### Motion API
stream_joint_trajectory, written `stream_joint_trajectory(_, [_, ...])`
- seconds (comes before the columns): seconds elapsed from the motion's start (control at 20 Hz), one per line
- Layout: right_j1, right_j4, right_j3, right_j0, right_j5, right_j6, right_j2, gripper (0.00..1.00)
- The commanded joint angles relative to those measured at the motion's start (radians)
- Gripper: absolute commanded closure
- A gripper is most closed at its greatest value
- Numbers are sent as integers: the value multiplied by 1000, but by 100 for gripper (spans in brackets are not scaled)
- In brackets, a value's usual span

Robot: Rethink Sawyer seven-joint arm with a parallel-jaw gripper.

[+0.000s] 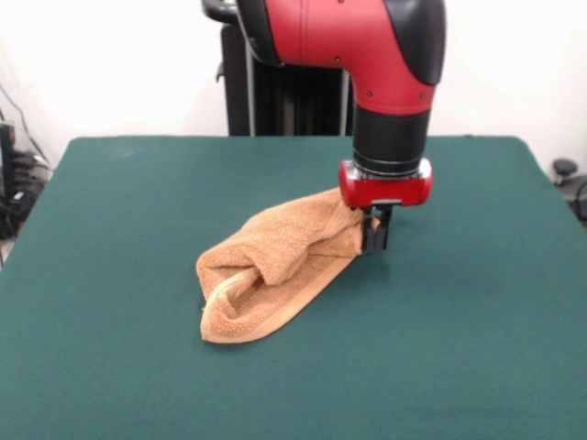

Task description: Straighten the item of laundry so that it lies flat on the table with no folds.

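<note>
One wide green bench [477, 367] fills nearly everything in front of me, its felt-like top running from the pale wall at the back right down to where I stand. Over it hangs the red and black arm [367, 46], reaching across from the dark pedestal [275, 101] at the far side and bending straight down, a black wrist section ending in a red collar. Below that lies the towel [271, 270], orange-tan terry, roughly in the middle of the bench and a little toward the left of my view. It is bunched into a long rumpled shape running diagonally, with thick folds rolled over one another and a pale hemmed edge curling along the end nearest me. Its far end rises slightly and meets the hand [376, 240], whose short dark fingers point down close together and are clamped on that corner of cloth, tips just above or on the felt.
</note>
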Motion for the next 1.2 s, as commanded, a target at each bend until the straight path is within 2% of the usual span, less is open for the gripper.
stream_joint_trajectory(0.05, [54, 53, 73, 40, 74, 214, 67, 100])
stream_joint_trajectory(0.25, [129, 30, 39, 36, 26, 191, 63, 100])
stream_joint_trajectory(0.35, [131, 14, 40, 31, -12, 184, 67, 100])
stream_joint_trajectory(0.4, [129, 18, 37, 36, -5, 188, 60, 0])
stream_joint_trajectory(0.75, [116, 49, 43, 65, 7, 228, 37, 0])
stream_joint_trajectory(1.0, [118, 53, 51, 52, 3, 229, 50, 0])
stream_joint_trajectory(1.2, [75, 70, 60, 75, 58, 240, 33, 0])
